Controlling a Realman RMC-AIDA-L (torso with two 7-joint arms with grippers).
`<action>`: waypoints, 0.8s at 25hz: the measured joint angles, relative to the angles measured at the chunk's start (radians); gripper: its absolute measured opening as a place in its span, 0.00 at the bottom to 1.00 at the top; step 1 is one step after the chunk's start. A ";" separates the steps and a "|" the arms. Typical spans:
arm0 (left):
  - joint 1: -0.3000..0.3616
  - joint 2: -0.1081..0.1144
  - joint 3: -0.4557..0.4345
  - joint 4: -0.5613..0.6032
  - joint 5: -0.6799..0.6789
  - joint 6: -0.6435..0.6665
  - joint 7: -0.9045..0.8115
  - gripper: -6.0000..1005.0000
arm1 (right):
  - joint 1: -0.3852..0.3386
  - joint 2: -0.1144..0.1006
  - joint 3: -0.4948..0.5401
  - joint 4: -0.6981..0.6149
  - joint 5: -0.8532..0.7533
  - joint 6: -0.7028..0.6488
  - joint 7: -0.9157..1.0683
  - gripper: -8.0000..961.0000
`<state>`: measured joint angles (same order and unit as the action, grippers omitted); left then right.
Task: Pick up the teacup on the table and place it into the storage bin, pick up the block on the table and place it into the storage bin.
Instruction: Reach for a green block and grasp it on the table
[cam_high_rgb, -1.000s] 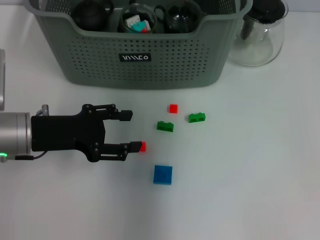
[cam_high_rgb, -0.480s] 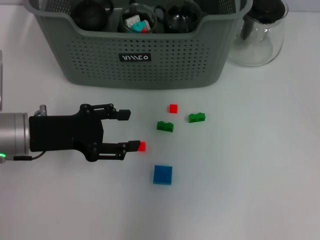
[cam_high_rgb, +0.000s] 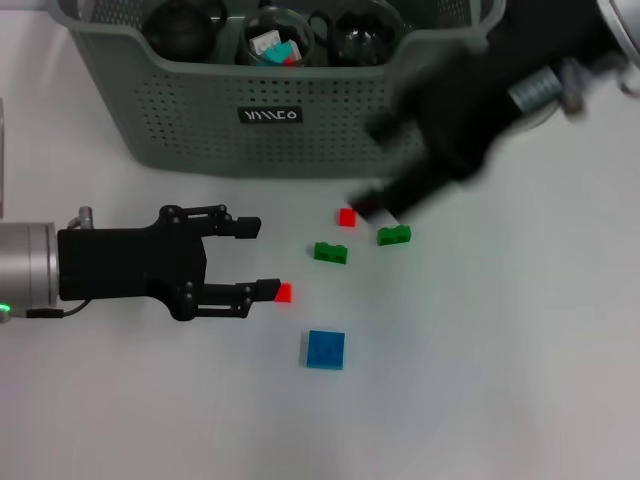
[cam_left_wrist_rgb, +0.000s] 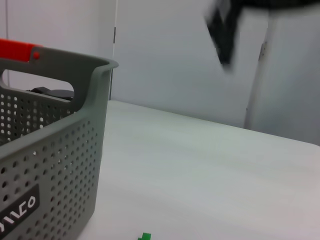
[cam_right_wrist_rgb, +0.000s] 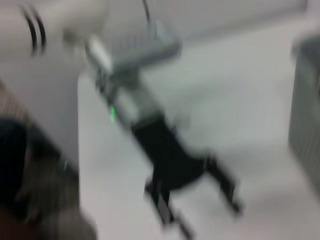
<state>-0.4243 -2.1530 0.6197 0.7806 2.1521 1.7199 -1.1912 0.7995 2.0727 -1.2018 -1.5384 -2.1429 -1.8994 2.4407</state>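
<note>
Grey-green storage bin (cam_high_rgb: 290, 110) is sitting across the upper centre of the head frame, already holding dark round items plus a clear glass w/ small blocks inside; can't tell which of them is the teacup.

Left gripper (cam_high_rgb: 262, 262) is sitting low at mid-left, fingers apart, nothing between them. A small red block (cam_high_rgb: 284, 293) is showing right at the tip of its lower finger (cam_high_rgb: 235, 296) in the head frame (touching or not, can't tell).

Right gripper (cam_high_rgb: 372, 209) is showing as a motion-smeared dark shape running from upper right toward centre; can't tell if its fingers are apart or together. Its tip is passing high above the table, showing in the head frame just beside the second red block (cam_high_rgb: 347, 217) and just above-left of one green brick (cam_high_rgb: 394, 236); the other green brick (cam_high_rgb: 331, 253) is lying just lower-left. Blue block (cam_high_rgb: 325, 350) is lying at lower centre, apart from the rest.

Risks, imo:
- right arm is blurring, so likely moving fast: could be knocking the clustered red/green pieces before gripping
- right arm is moving in near centre while left is still, so collision chance if left reaches for its red block now
- right arm is passing close to the bin's right corner, so it could be clipping the rim
</note>
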 joint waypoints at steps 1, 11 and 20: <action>-0.001 0.000 0.000 -0.001 0.000 0.000 0.000 0.76 | -0.001 0.002 -0.007 0.003 -0.039 -0.038 0.012 0.91; -0.004 0.004 -0.003 -0.003 0.000 -0.004 0.002 0.76 | 0.032 0.025 -0.153 0.279 -0.393 0.088 0.035 0.91; -0.005 0.004 -0.003 -0.005 0.000 -0.009 0.002 0.76 | 0.176 0.031 -0.285 0.681 -0.436 0.487 -0.020 0.91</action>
<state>-0.4295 -2.1491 0.6166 0.7759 2.1521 1.7112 -1.1888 0.9753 2.1033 -1.4867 -0.8578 -2.5793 -1.4120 2.4204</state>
